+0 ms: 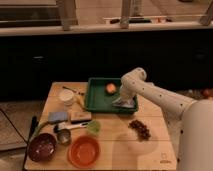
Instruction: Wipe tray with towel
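An orange (pixel 110 88) lies in the green tray (pixel 99 98) beside the gripper (pixel 123 100), low on the grey towel (pixel 128 105); its grip cannot be told.

A pale wooden worktop (pixel 155 150) stands before a dark wall (pixel 75 60), with a light ledge (pixel 100 28) and window posts (pixel 66 12) above. Grey floor (pixel 15 122) lies at left. The gripper (pixel 124 101) hangs low over the worktop's far side.

Green tray (pixel 96 98) holds an orange fruit (pixel 110 88) and a grey towel (pixel 130 105) beneath the white claw (pixel 122 99), on a pale wood counter (pixel 150 150) bearing an orange bowl (pixel 84 151), a dark purple bowl (pixel 42 147) and a blue sponge (pixel 58 117).
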Robot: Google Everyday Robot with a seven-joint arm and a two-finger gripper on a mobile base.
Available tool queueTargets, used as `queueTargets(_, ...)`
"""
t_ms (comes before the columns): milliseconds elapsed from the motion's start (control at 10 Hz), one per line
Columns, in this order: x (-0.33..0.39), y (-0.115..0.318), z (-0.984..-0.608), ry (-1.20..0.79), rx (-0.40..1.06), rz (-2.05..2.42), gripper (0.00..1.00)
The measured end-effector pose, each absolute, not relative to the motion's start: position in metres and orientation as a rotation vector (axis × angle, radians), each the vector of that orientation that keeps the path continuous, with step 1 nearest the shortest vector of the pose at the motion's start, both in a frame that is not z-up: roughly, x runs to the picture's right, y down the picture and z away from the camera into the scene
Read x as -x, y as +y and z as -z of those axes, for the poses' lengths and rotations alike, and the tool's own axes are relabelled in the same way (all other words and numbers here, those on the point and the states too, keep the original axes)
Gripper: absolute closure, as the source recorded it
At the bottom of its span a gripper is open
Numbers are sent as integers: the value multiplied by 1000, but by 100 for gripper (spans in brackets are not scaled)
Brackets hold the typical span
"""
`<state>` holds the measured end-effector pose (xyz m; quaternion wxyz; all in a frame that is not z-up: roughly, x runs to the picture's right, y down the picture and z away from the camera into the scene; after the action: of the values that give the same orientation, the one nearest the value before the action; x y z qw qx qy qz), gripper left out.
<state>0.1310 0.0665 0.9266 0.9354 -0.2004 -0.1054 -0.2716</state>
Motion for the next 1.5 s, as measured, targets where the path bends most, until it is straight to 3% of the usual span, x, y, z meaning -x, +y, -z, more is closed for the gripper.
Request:
queueTargets(700,-43,72,-915,-290,379,717,97)
queueTargets(1500,-126,73,-911,-183,422,637,97)
